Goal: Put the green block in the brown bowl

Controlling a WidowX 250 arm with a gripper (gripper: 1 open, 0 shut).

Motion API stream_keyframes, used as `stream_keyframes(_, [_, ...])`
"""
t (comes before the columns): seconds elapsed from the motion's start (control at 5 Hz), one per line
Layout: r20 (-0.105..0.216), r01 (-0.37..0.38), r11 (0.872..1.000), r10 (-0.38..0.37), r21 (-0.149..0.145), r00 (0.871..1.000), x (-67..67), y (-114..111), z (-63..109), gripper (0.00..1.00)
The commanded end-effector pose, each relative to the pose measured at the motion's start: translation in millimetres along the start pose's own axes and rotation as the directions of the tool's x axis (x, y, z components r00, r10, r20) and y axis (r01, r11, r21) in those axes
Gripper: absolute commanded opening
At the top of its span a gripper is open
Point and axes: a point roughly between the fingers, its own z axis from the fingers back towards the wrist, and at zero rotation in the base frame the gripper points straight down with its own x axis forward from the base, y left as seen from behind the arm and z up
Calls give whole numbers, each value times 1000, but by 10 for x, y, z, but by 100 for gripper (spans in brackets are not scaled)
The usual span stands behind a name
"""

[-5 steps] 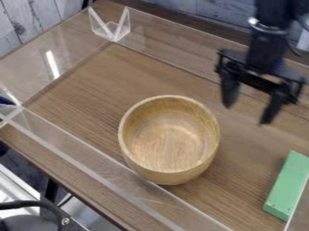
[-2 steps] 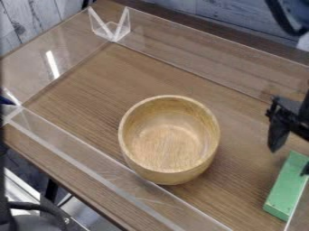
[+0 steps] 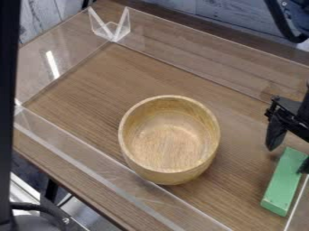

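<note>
The brown bowl sits upright and empty in the middle of the wooden table. The green block lies flat at the lower right, partly cut off by the frame edge. My gripper hangs at the right edge, pointing down over the block's far end. Only its left finger shows fully; the rest runs out of frame. Its jaws stand open with the block's far end between them, and the right finger looks to touch the block.
Clear acrylic walls border the table on the left and front. A small clear stand sits at the back left corner. A dark vertical strip covers the left edge of the view.
The gripper has dropped from above the table's upper right down to the right edge over the green block, staying open. A dark strip has appeared along the left edge.
</note>
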Motion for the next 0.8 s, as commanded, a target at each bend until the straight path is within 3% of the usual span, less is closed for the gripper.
stream_keyframes(0.0, [1,-42,999,42,0,999,59,28,-74,100])
stream_keyframes(0.2, [-37,-76,997,76,3,996,56,20,-49,100])
stream_keyframes(0.6, [-64,-85,996,87,22,994,78,30,-18,100])
